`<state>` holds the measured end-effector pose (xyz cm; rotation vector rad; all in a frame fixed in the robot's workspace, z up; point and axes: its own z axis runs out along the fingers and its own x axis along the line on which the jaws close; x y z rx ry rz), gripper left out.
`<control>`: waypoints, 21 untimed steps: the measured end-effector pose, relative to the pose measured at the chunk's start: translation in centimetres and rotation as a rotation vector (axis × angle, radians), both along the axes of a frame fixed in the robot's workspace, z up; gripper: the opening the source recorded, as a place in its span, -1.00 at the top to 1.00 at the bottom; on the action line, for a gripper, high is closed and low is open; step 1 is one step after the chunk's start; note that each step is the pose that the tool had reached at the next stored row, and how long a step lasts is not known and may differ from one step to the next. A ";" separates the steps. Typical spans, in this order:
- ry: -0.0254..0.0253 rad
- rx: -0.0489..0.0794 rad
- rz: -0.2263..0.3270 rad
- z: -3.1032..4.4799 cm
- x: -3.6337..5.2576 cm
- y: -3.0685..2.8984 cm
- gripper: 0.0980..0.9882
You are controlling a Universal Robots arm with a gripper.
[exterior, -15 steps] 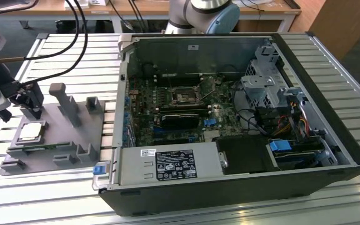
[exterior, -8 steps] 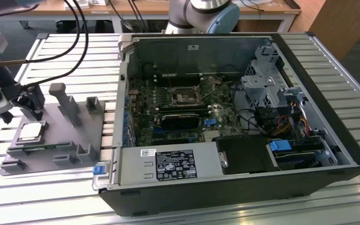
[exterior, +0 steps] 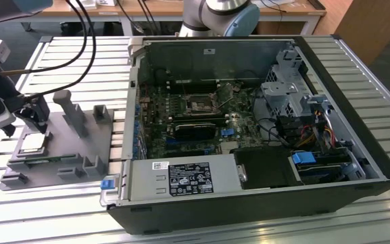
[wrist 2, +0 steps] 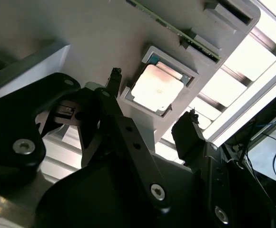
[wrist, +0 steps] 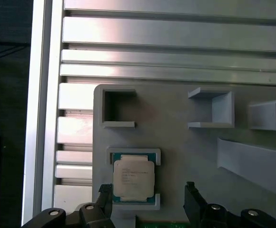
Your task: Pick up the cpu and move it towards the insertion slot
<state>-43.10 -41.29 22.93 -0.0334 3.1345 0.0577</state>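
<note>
Pickup is not yet done: the small silvery square cpu (wrist: pixel 133 178) lies in an edge recess of the grey plastic tray (wrist: pixel 176 152); the black gripper (wrist: pixel 147 190) hovers with fingers apart, one on either side.

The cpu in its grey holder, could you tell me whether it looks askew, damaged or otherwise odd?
Nothing stands out. In the first wrist view the cpu lies flat and square in its recess on the grey holder, with no visible damage, and the open gripper straddles it.

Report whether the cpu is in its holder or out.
In: the cpu lies flat in a recess of the grey holder; the gripper is open, not clamping it.
</note>
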 end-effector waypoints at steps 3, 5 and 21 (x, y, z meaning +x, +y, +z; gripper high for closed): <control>0.0000 0.000 0.000 -0.30 -0.10 -0.01 -0.37; -0.0002 0.000 0.000 -0.52 -0.19 -0.02 -0.37; -0.0001 0.000 0.000 -1.96 -0.72 -0.09 -0.37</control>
